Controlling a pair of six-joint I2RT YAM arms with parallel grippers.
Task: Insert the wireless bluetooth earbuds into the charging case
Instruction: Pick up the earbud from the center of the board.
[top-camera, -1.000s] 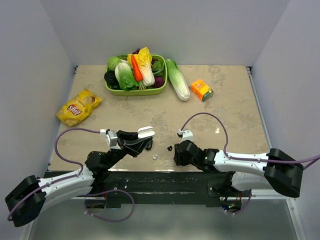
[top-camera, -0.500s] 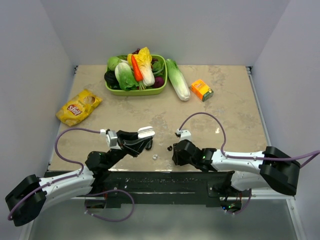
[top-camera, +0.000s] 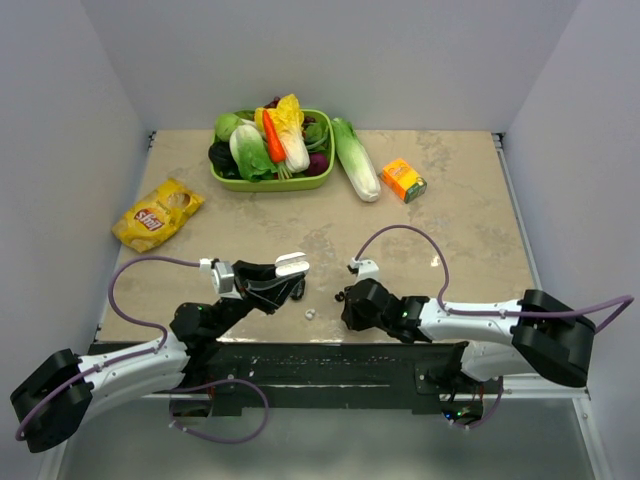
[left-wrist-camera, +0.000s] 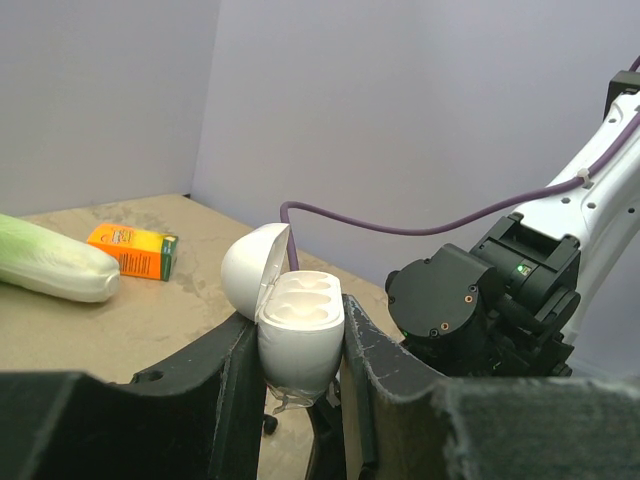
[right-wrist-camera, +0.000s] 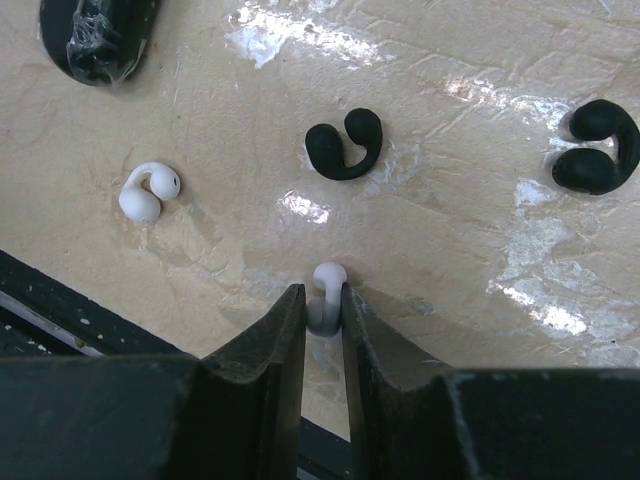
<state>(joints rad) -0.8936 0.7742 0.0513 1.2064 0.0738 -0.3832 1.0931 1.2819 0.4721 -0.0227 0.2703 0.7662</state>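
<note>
**Near white earbud** (right-wrist-camera: 327, 278): we record it lying on the table (right-wrist-camera: 450, 260), close to the near edge, between the fingertips of the right hand (right-wrist-camera: 323, 305). Both fingers are still closing around its sides, so we list that hand as not yet clamped on this bud, which rests on the surface. We judge the steep, top-down approach suits a thing much thinner than a finger.

**Second white earbud** (right-wrist-camera: 148, 192): loose on the table, apart from the first.

**Middle black earbud** (right-wrist-camera: 343, 145) and **outer black earbud** (right-wrist-camera: 598, 148): both loose, farther from the edge, well apart from each other.

**Charging case** (left-wrist-camera: 298, 320): white, lid hinged back, both wells showing empty. It is held off the table, mouth up, clamped between the fingers of the left hand (left-wrist-camera: 300, 365). We judge it is offered this way, beside the right arm, so that a bud can be lowered straight into a well.

**Background**: green basket of vegetables (top-camera: 270, 186), yellow chip bag (top-camera: 157, 213) and orange carton (top-camera: 404, 180), all across the table, well apart from the work.
</note>
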